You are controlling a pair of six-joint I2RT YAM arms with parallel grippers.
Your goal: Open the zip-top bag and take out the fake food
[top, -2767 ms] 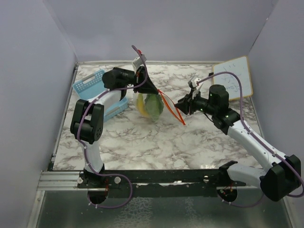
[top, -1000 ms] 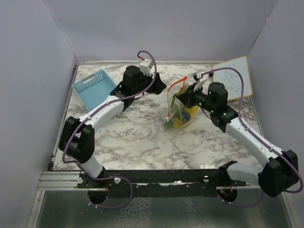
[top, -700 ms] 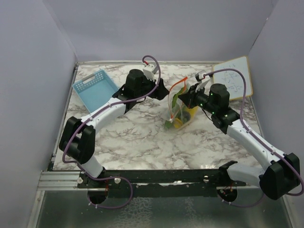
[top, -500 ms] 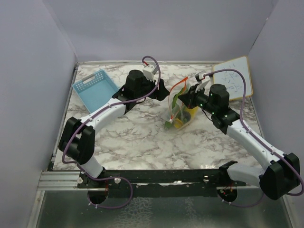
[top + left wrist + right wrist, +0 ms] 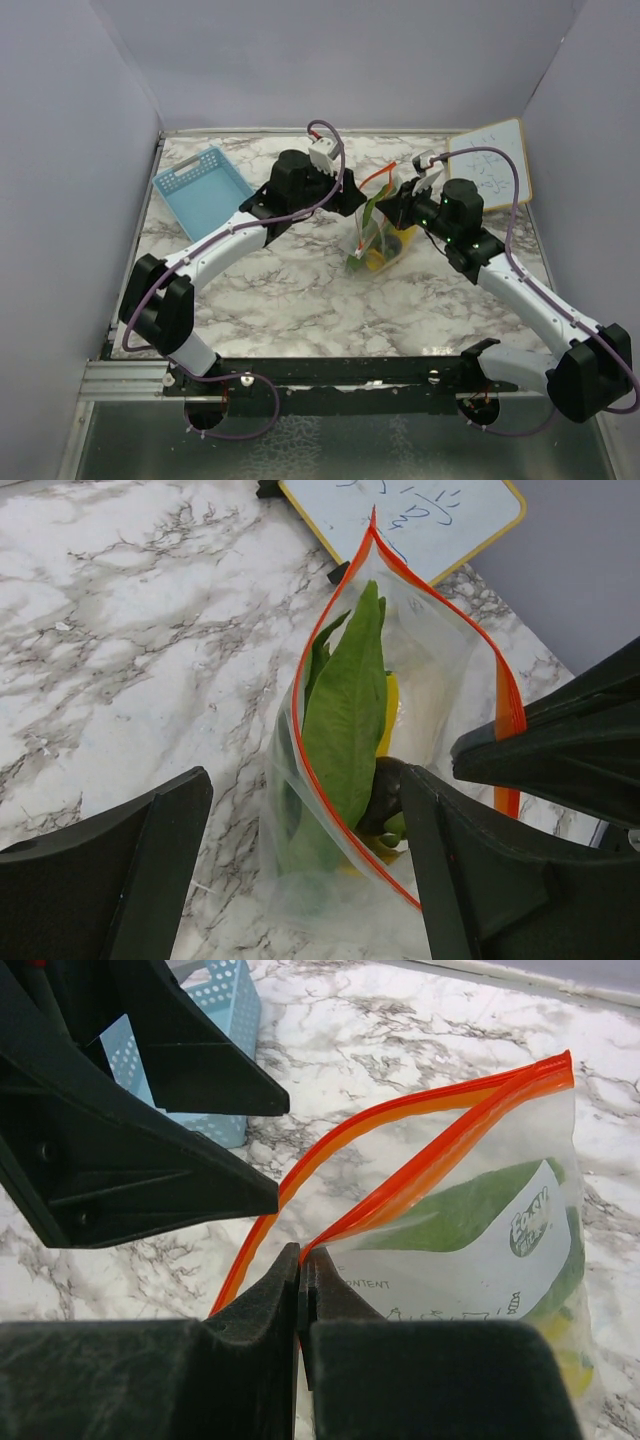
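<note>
1. Zip-top bag [image 5: 380, 235] stands open on the table [image 5: 300, 285] near the whiteboard [image 5: 490, 165].
2. Right tool [image 5: 303, 1272] pinches its orange rim; left tool [image 5: 300, 820] gapes empty.
3. Light, floppy film; that stiffer rim seems the best hold.

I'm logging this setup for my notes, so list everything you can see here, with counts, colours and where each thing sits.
zip-top bag: 1, clear with orange-red zip strip, mouth open, centre-right of table
green leafy piece: 1, green, inside the bag
yellow piece: 1, yellow, inside the bag, behind the leaf
dark round piece: 1, dark, low in the bag
mesh basket: 1, light blue, far left
whiteboard: 1, white, pale frame, far right
table: 1, white-grey marble
left gripper: 1, black, open, at the bag's mouth
right gripper: 1, black, shut on the bag's rim
</note>
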